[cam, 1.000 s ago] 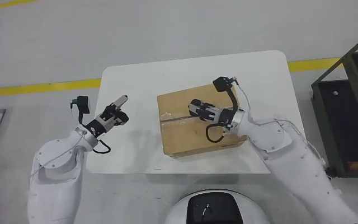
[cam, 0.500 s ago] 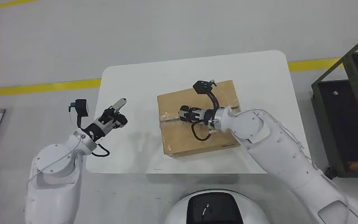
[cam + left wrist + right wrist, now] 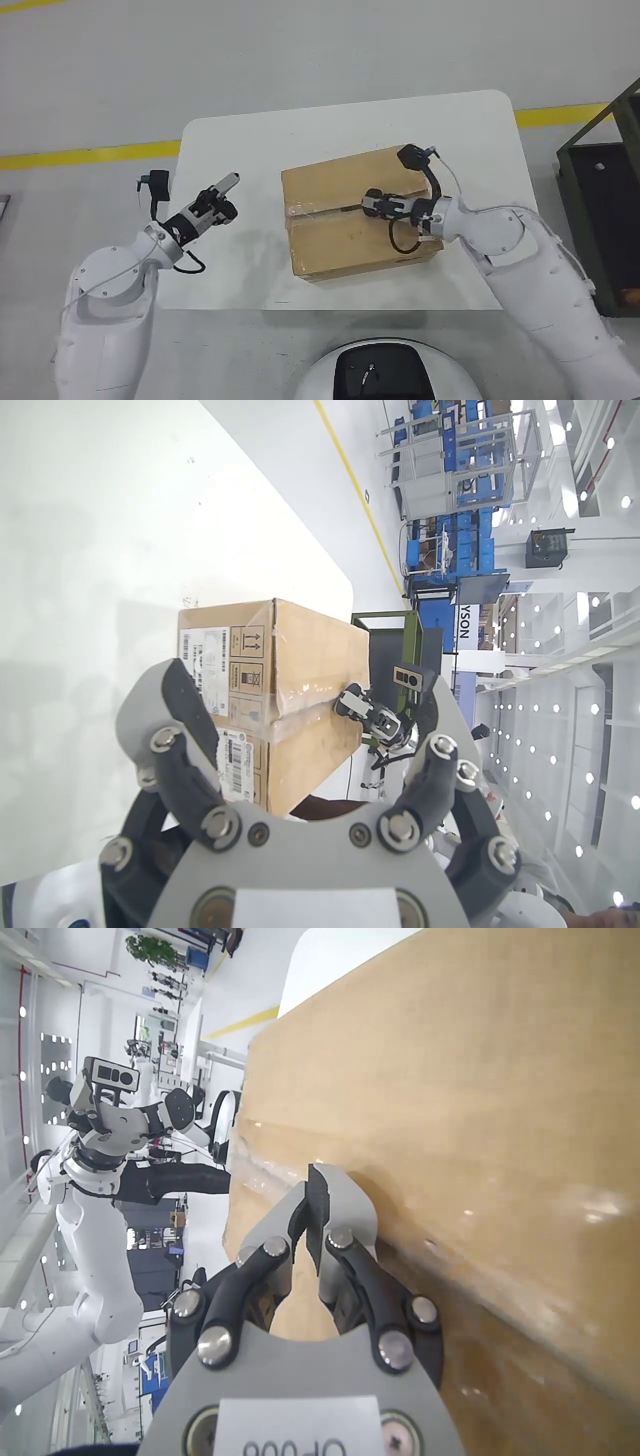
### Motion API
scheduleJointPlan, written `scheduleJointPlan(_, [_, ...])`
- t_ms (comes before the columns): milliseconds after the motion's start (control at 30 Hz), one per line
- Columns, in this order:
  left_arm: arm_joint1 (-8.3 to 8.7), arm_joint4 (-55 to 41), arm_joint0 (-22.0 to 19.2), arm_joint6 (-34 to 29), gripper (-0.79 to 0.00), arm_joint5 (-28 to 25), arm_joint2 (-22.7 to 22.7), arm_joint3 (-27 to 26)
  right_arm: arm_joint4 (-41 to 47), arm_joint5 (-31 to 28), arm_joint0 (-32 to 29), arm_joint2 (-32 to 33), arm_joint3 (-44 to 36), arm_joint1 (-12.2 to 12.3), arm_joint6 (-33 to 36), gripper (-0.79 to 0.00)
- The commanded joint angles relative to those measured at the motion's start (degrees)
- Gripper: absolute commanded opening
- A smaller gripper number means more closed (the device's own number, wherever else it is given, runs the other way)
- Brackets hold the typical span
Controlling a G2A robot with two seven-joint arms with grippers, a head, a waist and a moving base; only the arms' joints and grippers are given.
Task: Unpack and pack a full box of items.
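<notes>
Over box (image 3: 320,240), right gripper (image 3: 368,203) pinched; left gripper (image 3: 228,183) spread.

You'll find the box (image 3: 355,215) on the table (image 3: 230,140), a little right of its middle. Your right gripper (image 3: 368,203) is over the box's top, at the seam across its middle. Your left gripper (image 3: 228,182) is above the table left of the box, apart from it. A rack (image 3: 600,200) stands beyond the table's right edge.
</notes>
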Motion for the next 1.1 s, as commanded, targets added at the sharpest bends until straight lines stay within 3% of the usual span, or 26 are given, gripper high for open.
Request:
scheduleJointPlan(0, [-0.01, 0.1, -0.3, -0.1, 0.000, 0.0, 0.5, 0.2, -0.4, 0.1, -1.3, 1.9, -1.4, 0.5, 0.6, -0.785])
scheduleJointPlan(333, [-0.01, 0.6, -1.6, -0.4, 0.000, 0.0, 2.3, 0.8, -0.1, 0.0, -9.0, 14.9, -9.0, 2.9, 1.4, -0.785])
scheduleJointPlan(467, [0.02, 0.8, -1.7, -0.2, 0.000, 0.1, 2.6, 1.0, 1.4, -1.0, -13.1, 21.2, -12.2, 3.5, -2.8, -0.785])
scheduleJointPlan(600, [0.04, 0.9, -1.8, -0.1, 0.000, 0.2, 2.9, 0.9, 0.0, -1.4, -18.5, 25.2, -14.5, 3.6, -11.8, -0.785])
scheduleJointPlan(667, [0.06, 0.9, -1.8, 0.0, 0.000, 0.2, 2.9, 0.9, 1.3, -3.6, -20.9, 25.3, -14.0, 3.3, -16.9, -0.785])
scheduleJointPlan(800, [0.09, 1.1, -1.7, 0.6, 0.000, 0.3, 3.0, 0.8, -4.9, -5.5, -23.5, 20.2, -12.0, 2.9, -24.5, -0.785])
scheduleJointPlan(1067, [0.22, 1.9, -1.4, 1.3, 0.000, 0.6, 2.8, 0.1, -14.9, -3.6, -21.0, 8.3, -7.7, 1.7, -31.0, -0.785])
